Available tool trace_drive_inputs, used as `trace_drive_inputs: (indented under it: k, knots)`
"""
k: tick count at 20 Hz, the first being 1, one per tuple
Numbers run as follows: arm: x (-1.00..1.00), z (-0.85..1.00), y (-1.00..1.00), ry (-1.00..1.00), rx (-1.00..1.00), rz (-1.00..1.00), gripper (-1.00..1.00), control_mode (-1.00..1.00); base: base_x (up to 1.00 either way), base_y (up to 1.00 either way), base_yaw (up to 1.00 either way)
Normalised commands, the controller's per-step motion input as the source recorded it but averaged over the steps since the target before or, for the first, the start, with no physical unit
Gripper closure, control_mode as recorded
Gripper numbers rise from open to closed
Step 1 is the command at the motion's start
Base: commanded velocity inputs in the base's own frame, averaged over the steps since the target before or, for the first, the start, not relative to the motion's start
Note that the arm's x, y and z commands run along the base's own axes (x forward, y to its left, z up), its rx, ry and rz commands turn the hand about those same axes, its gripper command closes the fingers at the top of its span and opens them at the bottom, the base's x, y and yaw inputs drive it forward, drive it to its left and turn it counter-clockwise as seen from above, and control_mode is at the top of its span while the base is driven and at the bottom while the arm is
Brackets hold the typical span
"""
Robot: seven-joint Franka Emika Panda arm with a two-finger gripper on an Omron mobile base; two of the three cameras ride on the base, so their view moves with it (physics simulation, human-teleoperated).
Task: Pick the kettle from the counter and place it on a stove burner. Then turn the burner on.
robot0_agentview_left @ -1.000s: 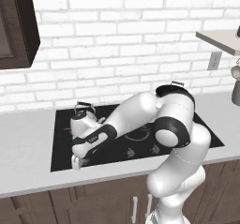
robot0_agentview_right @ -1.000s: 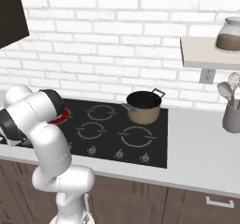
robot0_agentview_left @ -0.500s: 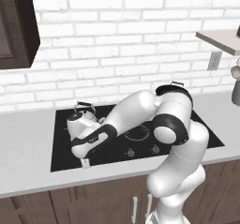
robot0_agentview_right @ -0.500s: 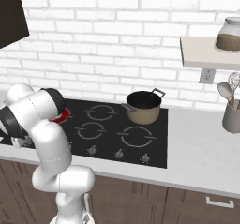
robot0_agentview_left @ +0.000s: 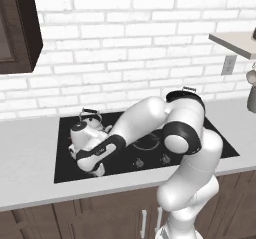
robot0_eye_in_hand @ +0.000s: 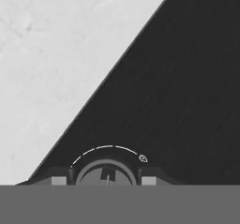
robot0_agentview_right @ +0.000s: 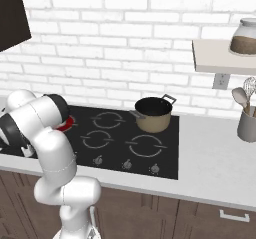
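The silvery-white kettle stands upright on the back-left part of the black stove, and a red glow shows at the stove burner beside my arm. My gripper is down at the front-left corner of the cooktop, just in front of the kettle. In the hand view a round grey knob sits between the two finger tips of the gripper, which is open around it. The light counter runs along the cooktop's edge.
A tan pot with a dark inside sits on the back-right ring. More small knobs line the stove's front edge. A utensil holder stands on the counter at the far right, under a wall shelf.
The hand has turned clearly at the knob. The kettle and the pot have not moved.
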Motion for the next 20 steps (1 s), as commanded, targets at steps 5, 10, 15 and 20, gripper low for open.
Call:
trace_drive_inputs:
  k: [5, 10, 15, 20]
  knots:
    - [0.00, -0.06, 0.00, 0.01, 0.00, 0.37, -1.00, -1.00, 0.00, 0.00, 0.00]
    - [-0.03, 0.01, 0.00, 0.00, 0.00, 0.00, -1.00, -1.00, 0.00, 0.00, 0.00]
    - [-0.02, 0.28, 0.04, 0.00, 0.00, 0.00, -1.00, -1.00, 0.00, 0.00, 0.00]
    - [0.00, 0.89, 0.04, 0.00, 0.00, 0.01, -1.00, -1.00, 0.00, 0.00, 0.00]
